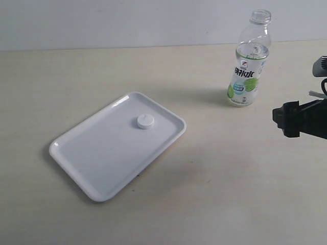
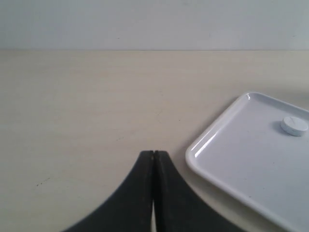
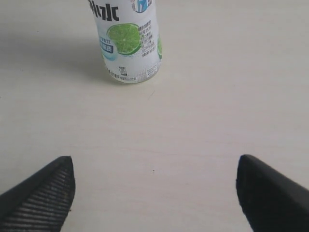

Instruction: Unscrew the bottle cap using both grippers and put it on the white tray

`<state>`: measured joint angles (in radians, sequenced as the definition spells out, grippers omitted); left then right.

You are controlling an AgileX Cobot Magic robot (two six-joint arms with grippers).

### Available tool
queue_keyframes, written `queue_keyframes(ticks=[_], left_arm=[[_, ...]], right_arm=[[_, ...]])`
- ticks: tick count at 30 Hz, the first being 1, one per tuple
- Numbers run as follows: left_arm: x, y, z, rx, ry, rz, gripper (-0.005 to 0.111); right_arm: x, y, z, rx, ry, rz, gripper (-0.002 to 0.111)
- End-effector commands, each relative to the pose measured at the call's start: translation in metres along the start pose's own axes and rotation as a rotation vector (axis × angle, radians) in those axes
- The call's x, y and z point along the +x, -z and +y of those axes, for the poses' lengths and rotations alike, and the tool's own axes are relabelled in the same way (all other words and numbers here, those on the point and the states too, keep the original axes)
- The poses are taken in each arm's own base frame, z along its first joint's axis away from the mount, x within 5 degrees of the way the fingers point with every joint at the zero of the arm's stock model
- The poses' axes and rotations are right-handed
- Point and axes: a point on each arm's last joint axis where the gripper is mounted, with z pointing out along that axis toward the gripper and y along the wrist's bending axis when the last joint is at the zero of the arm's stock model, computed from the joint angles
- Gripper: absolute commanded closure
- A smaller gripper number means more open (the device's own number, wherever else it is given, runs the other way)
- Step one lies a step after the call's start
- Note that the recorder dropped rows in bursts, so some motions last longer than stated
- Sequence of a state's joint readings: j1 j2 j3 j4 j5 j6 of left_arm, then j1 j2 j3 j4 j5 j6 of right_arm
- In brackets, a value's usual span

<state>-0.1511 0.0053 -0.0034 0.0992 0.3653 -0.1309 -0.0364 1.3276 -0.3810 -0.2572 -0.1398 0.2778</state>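
Note:
The white bottle cap (image 1: 145,121) lies flat on the white tray (image 1: 92,158), toward its far edge; in the left wrist view the bottle cap (image 2: 294,125) shows on the white tray (image 2: 231,145). The clear bottle (image 1: 249,64) stands upright at the back right with its neck uncapped. My right gripper (image 1: 285,118) hangs at the right edge, apart from the bottle (image 3: 128,38), and my right gripper (image 3: 154,169) is open with nothing between its fingers. My left gripper (image 2: 153,153) is shut and empty beside the tray's corner; the exterior view does not show it.
The pale beige table (image 1: 214,173) runs back to a grey wall (image 1: 127,20). Bare tabletop (image 3: 159,125) lies between the right gripper and the bottle.

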Motion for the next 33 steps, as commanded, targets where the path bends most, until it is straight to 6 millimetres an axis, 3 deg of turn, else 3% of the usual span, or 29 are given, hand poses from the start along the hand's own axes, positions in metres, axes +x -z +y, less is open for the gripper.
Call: queue_keyframes(ticks=[1,4,5,8,10,13,18,26,33], left_arm=[[0.000,0.000,0.000,-0.001,0.001,-0.009,0.107],[0.000,0.000,0.000,-0.001,0.001,-0.009,0.107],[0.000,0.000,0.000,-0.001,0.001,-0.009,0.107],[0.000,0.000,0.000,-0.001,0.001,-0.009,0.107],[0.000,0.000,0.000,-0.001,0.001,-0.009,0.107],[0.000,0.000,0.000,-0.001,0.001,-0.009,0.107],[0.000,0.000,0.000,-0.002,-0.001,-0.011,0.107],[0.000,0.000,0.000,-0.003,-0.003,-0.011,0.107],[0.000,0.000,0.000,-0.003,-0.003,-0.011,0.107]], right_arm=[[-0.007,0.018,0.000,0.011,0.151,-0.054,0.023],[-0.012,0.059,-0.001,0.043,0.153,-0.159,0.023],[-0.013,0.093,-0.001,0.062,0.143,-0.277,0.023],[-0.010,0.148,0.000,0.064,0.082,-0.526,0.023],[0.004,0.194,0.002,0.040,0.014,-0.742,0.023],[0.026,0.226,0.002,0.033,-0.004,-0.903,0.023],[0.029,0.228,0.001,0.038,-0.007,-0.885,0.023],[0.039,0.210,0.000,0.060,0.037,-0.835,0.023],[0.060,0.173,0.000,0.055,0.066,-0.741,0.023]])
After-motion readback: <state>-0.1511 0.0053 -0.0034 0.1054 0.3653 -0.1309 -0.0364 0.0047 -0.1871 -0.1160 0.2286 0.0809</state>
